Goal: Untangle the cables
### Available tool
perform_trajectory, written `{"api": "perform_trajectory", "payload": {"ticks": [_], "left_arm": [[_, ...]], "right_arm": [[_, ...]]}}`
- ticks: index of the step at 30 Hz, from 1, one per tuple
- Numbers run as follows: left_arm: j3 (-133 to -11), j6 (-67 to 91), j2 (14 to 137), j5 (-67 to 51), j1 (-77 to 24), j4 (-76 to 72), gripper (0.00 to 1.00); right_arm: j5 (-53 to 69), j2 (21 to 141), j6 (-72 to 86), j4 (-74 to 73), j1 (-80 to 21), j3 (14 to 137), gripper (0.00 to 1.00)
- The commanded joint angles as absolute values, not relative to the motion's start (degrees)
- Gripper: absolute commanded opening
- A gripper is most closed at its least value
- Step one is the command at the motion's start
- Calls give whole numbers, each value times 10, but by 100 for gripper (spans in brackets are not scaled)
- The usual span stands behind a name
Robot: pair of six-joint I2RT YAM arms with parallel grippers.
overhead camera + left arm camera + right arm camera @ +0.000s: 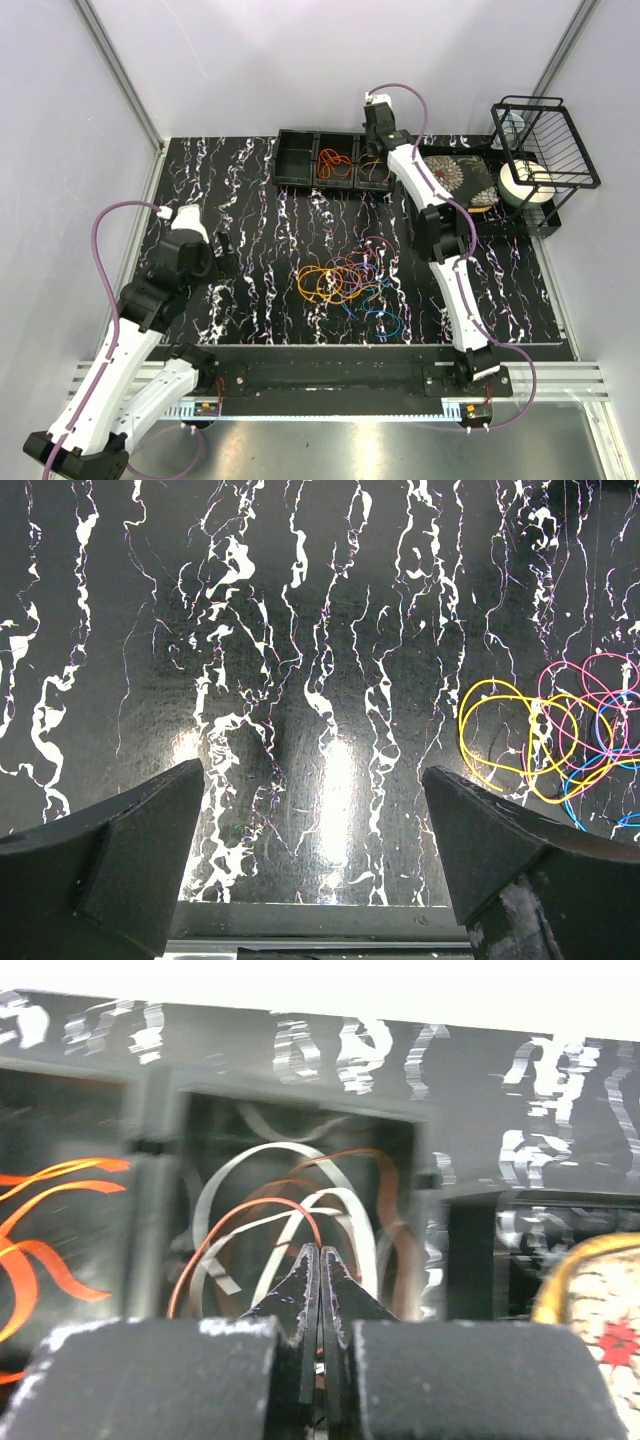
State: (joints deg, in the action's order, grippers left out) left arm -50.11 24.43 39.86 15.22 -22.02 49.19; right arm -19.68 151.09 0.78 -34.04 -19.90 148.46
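You are looking down on a black, white-veined bench with both arms reaching out over it. The left arm is hanging over bare bench on the left side, and the left jaws are standing wide apart, released, gripping nothing. The right arm is stretching to the far edge, into the right-hand compartment of a three-part black tray. A black wire rack is sitting at the far right corner.

The cables are lying mostly in one tangled heap near the middle of the bench, with yellow, pink-purple, red and blue loops crossing each other. In the left wrist view a yellow loop is showing at the heap's edge. An orange cable is lying in the tray's middle compartment.

The right jaws are clenched tight, tip to tip. A red-brown cable is arcing right up to those tips, but the blur is keeping you from telling whether it is pinched.
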Motion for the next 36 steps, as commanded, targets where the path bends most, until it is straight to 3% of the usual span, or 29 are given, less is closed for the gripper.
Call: {"api": "perform_trajectory", "payload": {"ticks": [1,6,19,20,21,22,28,36], "left_arm": [[-499,243,399,149,-216,462,94],[-501,242,402,149,-217,462,94],[-501,242,405,148,-214,462,94],[-501,242,406,148,-214,463,94],[-500,243,406,147,-215,462,94],[-501,242,405,147,-215,462,94],[-501,243,402,146,-215,462,94],[-501,242,396,143,-215,461,94]], "right_arm": [[-229,1512,13,-333,-185,1496,0],[-252,1528,19,-342,-178,1508,0],[-154,1550,69,-323,-189,1540,3],[-151,1547,70,-321,-191,1541,8],[-149,1543,73,-319,-192,1541,21],[-146,1540,76,-320,-192,1541,27],[-140,1485,81,-321,-192,1529,58],[-157,1405,84,-367,-195,1526,74]]}}
